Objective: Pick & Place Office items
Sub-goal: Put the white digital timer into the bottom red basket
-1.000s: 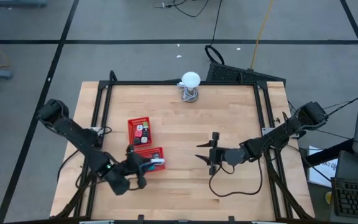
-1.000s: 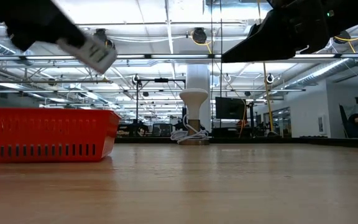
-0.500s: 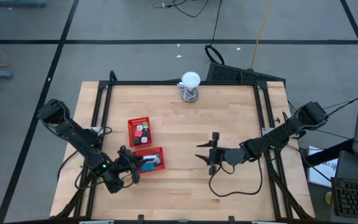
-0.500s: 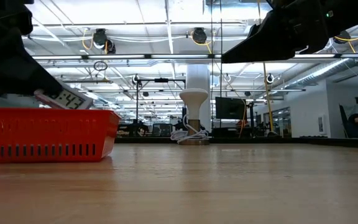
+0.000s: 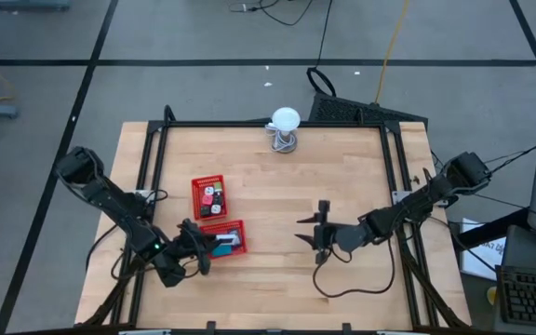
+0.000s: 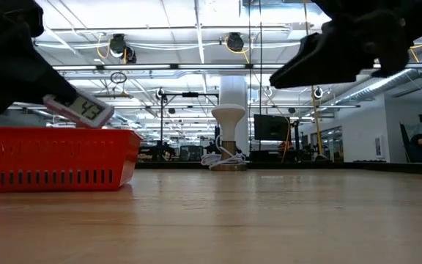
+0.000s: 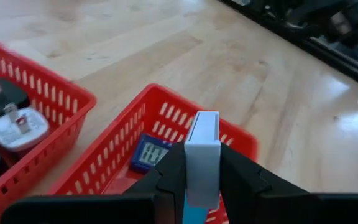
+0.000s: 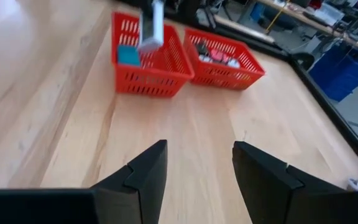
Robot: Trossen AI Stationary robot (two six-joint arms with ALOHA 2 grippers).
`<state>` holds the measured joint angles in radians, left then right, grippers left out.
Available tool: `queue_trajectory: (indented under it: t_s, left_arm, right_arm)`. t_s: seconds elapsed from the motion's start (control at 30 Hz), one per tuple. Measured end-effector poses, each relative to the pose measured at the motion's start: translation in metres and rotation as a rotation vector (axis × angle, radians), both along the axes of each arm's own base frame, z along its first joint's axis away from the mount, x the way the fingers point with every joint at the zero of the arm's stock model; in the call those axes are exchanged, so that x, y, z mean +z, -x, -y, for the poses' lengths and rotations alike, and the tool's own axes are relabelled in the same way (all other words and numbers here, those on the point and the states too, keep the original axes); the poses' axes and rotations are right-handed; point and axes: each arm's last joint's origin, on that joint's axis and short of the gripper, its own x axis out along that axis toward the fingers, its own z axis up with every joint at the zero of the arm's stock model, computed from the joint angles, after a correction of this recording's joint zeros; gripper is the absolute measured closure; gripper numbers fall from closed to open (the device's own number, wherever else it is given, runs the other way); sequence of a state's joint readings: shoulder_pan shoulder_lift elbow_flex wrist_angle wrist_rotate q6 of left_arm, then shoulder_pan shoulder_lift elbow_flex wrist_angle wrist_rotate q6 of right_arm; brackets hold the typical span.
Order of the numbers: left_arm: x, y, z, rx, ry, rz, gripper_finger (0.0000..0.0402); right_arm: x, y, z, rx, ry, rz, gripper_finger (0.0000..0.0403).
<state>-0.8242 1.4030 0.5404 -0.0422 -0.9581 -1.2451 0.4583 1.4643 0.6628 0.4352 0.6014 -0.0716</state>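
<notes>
My left gripper (image 5: pixel 210 248) (image 7: pixel 202 167) hangs over the near red mesh tray (image 5: pixel 238 226) (image 7: pixel 143 99), shut on a white digital timer. The timer shows digits in the low view. A small blue piece (image 7: pixel 149 153) lies on the floor of that tray. The far red tray (image 5: pixel 196 197) (image 7: pixel 55 87) holds black and white pieces (image 7: pixel 14 124) and other small colourful ones. My right gripper (image 5: pixel 307 233) (image 8: pixel 197 165) is open above bare table at the middle-right, touching nothing. My left gripper pinches the timer between its two fingers (image 7: pixel 169 171) by its white body. The white end (image 7: pixel 202 127) sticks out past the fingertips. The timer stands on its edge, is lifted clear above the tray (image 6: pixel 50 158), and tilts in the low view.
A white ball on a wire stand (image 5: pixel 285 126) (image 6: pixel 228 121) sits at the far edge of the table. A black frame (image 5: pixel 249 124) borders the table. Bare wood (image 5: pixel 277 200) lies between the trays and my right gripper. A cable (image 5: pixel 342 287) loops below the right arm.
My left gripper has come down and drawn back toward the table's left with the timer, which was high in the low view and now hangs just above the near tray's rim. My right gripper has tipped and sunk slightly.
</notes>
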Motion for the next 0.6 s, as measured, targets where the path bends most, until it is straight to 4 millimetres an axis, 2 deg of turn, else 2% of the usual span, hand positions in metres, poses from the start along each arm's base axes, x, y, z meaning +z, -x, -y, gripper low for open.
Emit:
queue_trajectory:
  t_s: [0.27, 0.6]
  left_arm:
    - [0.014, 0.001, -0.003, -0.088, 0.033, -0.021, 0.0323]
    - [0.015, 0.0, 0.0, -0.128, 0.091, -0.032, 0.0323]
  right_arm:
    - [-0.004, 0.003, -0.003, 0.014, 0.015, -0.039, 0.0229]
    - [-0.004, 0.003, -0.003, 0.003, -0.01, -0.035, 0.0229]
